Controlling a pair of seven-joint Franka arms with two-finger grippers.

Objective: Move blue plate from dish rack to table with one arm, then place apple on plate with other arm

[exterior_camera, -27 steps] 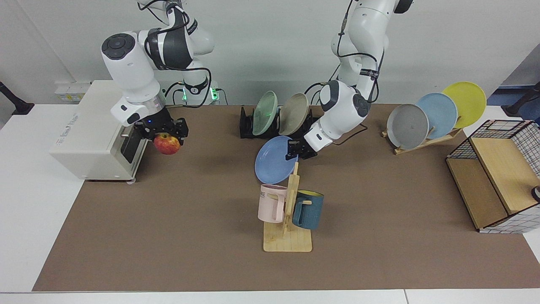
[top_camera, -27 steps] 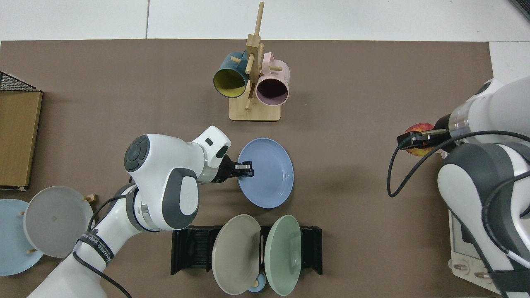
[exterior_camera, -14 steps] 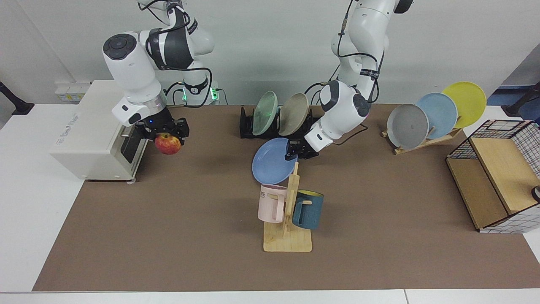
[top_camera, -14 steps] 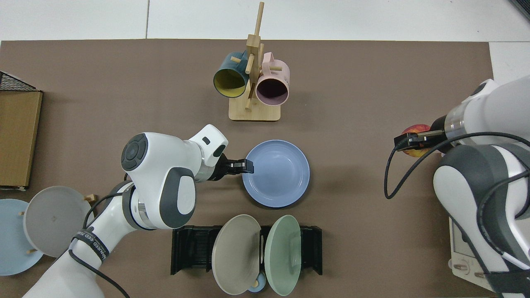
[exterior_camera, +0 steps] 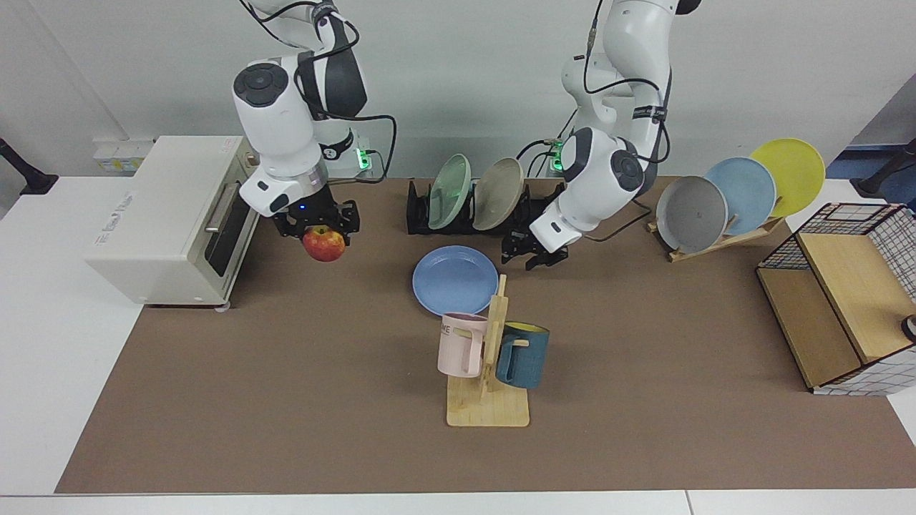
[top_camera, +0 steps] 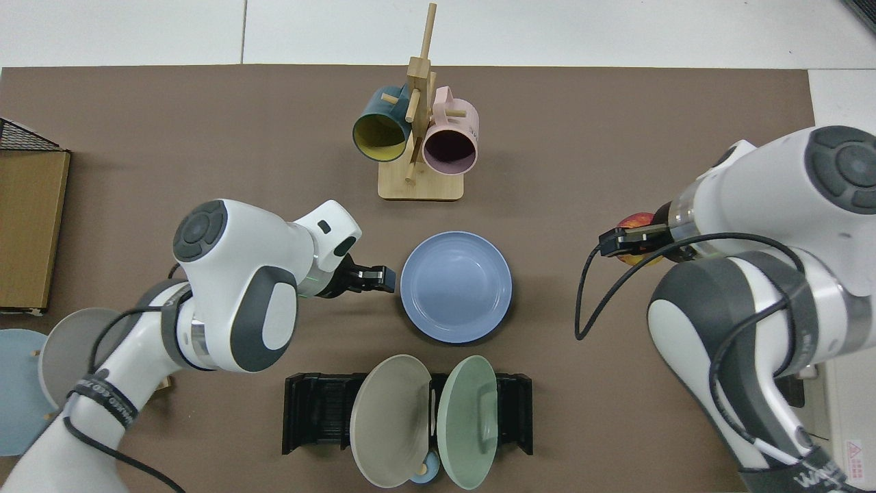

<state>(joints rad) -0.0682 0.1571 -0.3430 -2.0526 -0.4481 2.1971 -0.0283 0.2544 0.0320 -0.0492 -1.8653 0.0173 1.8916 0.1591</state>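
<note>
Blue plate point(exterior_camera: 455, 279) now flat on table point(exterior_camera: 286, 400), left gripper point(exterior_camera: 538, 252) drawn back — open, right gripper point(exterior_camera: 320, 227) clamps half-hidden apple point(exterior_camera: 324, 244).

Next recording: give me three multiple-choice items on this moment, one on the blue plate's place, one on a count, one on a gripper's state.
1. The blue plate lies
A. in the dish rack
B. flat on the table
C. in a gripper

2. Plates standing in the dish rack:
A. two
B. one
C. four

3. The right gripper is
A. open, empty
B. shut on the apple
C. touching the plate

Answers: 1 B, the left gripper is open beside it, apart. 2 A, a beige and a green one. 3 B, the apple hangs above the table.
</note>
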